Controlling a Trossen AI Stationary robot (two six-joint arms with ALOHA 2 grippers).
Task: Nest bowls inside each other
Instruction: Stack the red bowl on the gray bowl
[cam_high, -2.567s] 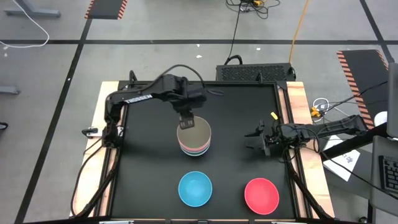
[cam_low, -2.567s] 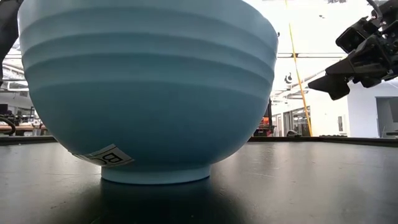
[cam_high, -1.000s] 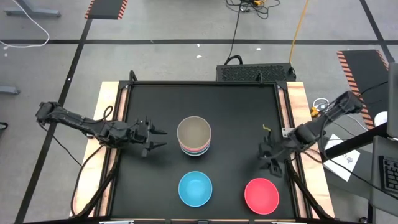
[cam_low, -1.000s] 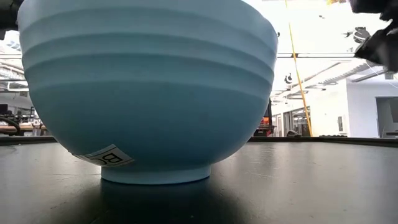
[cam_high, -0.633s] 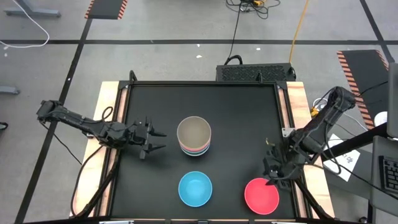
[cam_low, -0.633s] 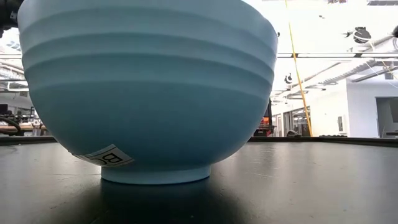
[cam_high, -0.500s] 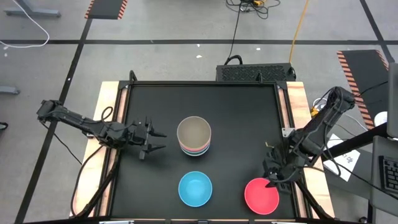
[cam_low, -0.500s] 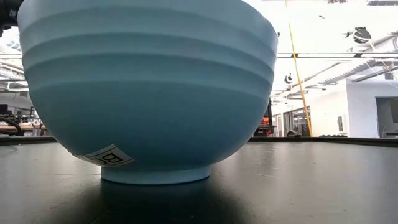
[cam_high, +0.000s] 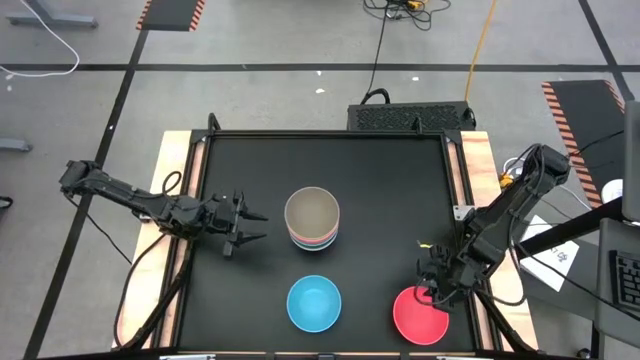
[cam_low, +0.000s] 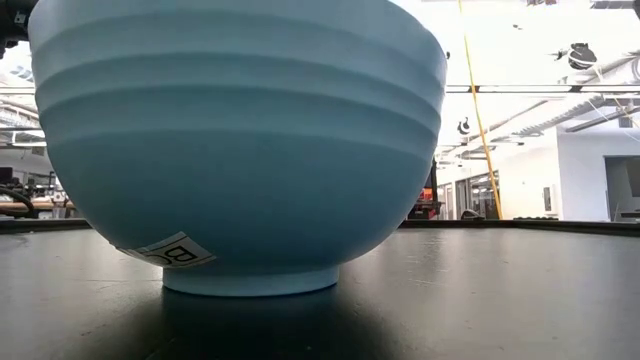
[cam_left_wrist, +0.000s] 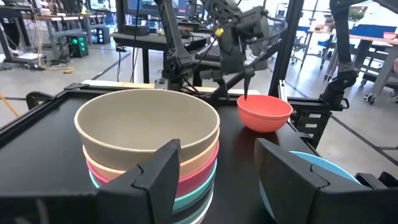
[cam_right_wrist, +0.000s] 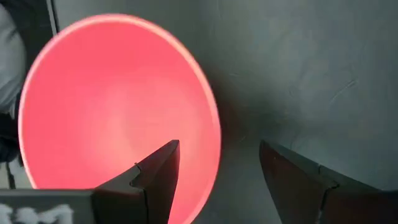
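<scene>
Now: bowl stack (cam_high: 312, 222) nested | right gripper (cam_high: 432, 285) wide over red bowl (cam_high: 420, 314) rim | left gripper (cam_high: 247, 224) wide

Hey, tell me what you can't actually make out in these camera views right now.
- Stack of bowls: high view shows only the top bowl's inside; lower colours are mere rims.
- Low view: the light blue bowl blocks the stack.
- Right gripper: contact with the red bowl's rim is unclear from above.
</scene>
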